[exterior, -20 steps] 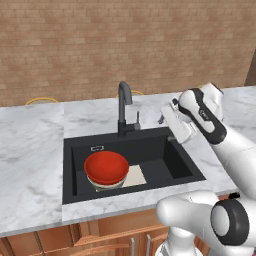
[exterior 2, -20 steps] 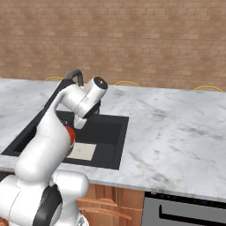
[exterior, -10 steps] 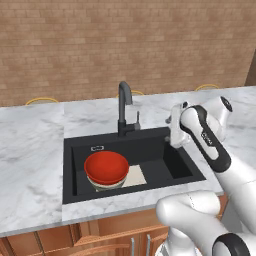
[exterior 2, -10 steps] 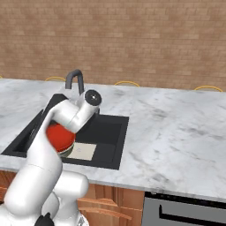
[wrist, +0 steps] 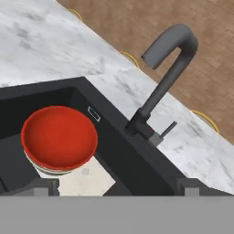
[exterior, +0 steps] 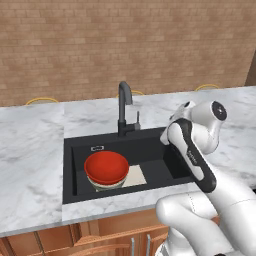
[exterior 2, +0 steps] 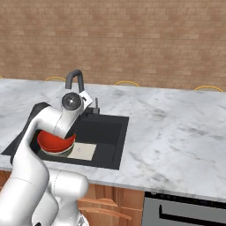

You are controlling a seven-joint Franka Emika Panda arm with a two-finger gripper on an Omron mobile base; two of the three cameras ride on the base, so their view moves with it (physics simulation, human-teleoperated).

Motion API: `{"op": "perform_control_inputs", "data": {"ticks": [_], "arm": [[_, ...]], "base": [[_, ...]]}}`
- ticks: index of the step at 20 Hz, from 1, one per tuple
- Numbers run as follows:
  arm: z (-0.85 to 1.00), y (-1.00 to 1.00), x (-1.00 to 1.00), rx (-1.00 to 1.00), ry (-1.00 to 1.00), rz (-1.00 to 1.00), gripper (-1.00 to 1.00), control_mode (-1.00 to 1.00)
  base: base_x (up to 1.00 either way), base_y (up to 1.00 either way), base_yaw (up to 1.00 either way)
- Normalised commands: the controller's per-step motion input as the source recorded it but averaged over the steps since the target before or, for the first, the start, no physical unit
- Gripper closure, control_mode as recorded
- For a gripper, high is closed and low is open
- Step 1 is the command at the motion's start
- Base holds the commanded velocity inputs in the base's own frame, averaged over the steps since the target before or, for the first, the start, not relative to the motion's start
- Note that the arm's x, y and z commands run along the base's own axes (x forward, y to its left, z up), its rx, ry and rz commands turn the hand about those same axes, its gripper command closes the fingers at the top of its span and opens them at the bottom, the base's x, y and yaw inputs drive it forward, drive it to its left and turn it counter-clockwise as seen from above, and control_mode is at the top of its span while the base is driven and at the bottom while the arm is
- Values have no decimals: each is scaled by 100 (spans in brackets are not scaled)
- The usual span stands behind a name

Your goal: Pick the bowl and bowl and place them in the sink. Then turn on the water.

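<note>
Hand view: red bowl nested on cream bowl in sink, below-left of pincer. Pincer wide, empty. Bowls placed; water step in hand. Next: reach faucet lever ahead, push it.

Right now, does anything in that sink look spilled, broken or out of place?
Nothing stands out. The red bowl sits nested in the cream bowl inside the sink, both upright. No water runs from the faucet, and nothing looks spilled.

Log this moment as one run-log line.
bowls: red bowl stacked in cream bowl, in sink | gripper: open | faucet: dry
</note>
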Motion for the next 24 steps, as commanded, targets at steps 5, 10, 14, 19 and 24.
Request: {"op": "perform_control_inputs", "data": {"ticks": [5,10,14,19,24], "arm": [[33,-20,5,8,7,-16,-100,-100],[0,-33,2,16,0,0,-100,-100],[0,-9,8,21,0,-1,-100,-100],[0,0,14,15,0,-4,-100,-100],[0,0,29,8,0,-5,-100,-100]], "base": [[0,0,0],[0,0,0],[0,0,0],[0,0,0],[0,0,0]]}}
